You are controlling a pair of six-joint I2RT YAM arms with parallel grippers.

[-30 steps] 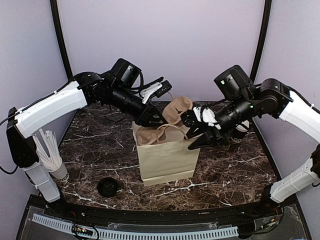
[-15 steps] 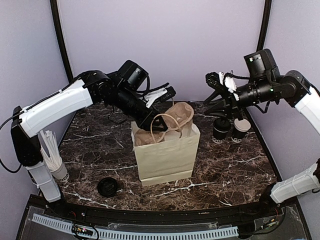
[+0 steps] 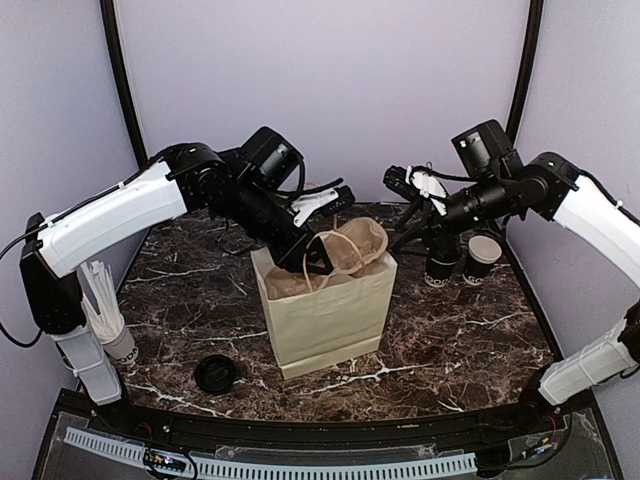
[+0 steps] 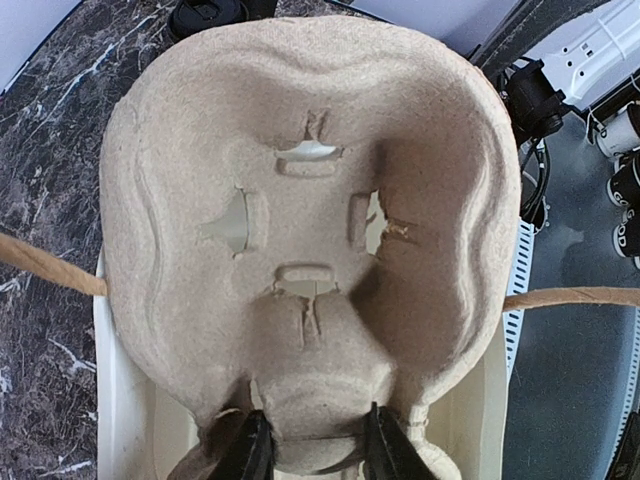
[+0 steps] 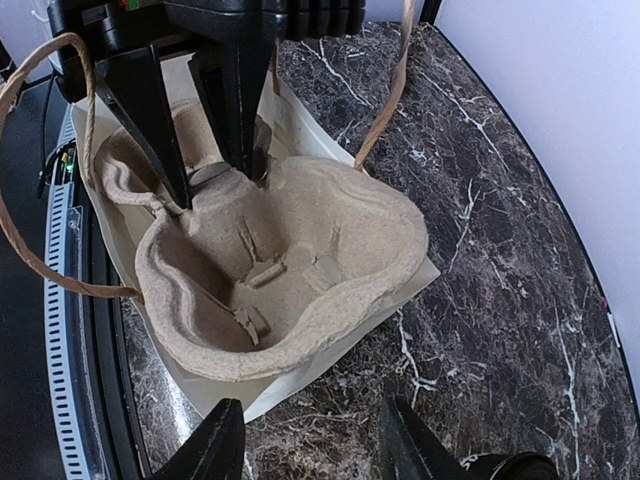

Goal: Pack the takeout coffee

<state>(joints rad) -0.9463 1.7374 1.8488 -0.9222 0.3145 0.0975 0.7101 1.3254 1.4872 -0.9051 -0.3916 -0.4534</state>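
Observation:
The takeout coffee point(image 3: 440, 268), a black cup with a black lid, stands on the table at the right, partly behind my right arm. A brown pulp cup carrier point(image 3: 350, 246) sits tilted in the mouth of the paper bag point(image 3: 325, 315). My left gripper point(image 3: 312, 258) is shut on the carrier's middle bridge; in the left wrist view the gripper point(image 4: 315, 450) pinches the middle of the carrier point(image 4: 310, 190), between its wells. My right gripper point(image 3: 405, 190) is open and empty, above the table right of the bag. In the right wrist view it point(image 5: 312, 450) hangs over the marble beside the carrier point(image 5: 290, 270).
A matching black cup with a bare white rim point(image 3: 482, 258) stands right of the lidded one. A loose black lid point(image 3: 215, 373) lies front left. A cup of white stirrers point(image 3: 105, 315) stands at the left edge. The bag's rope handles point(image 5: 385, 90) arch over the carrier.
My right gripper has let go and pulled back from the bag to the right, open. My left gripper has kept the carrier and pushed it lower into the bag, which shifted slightly left.

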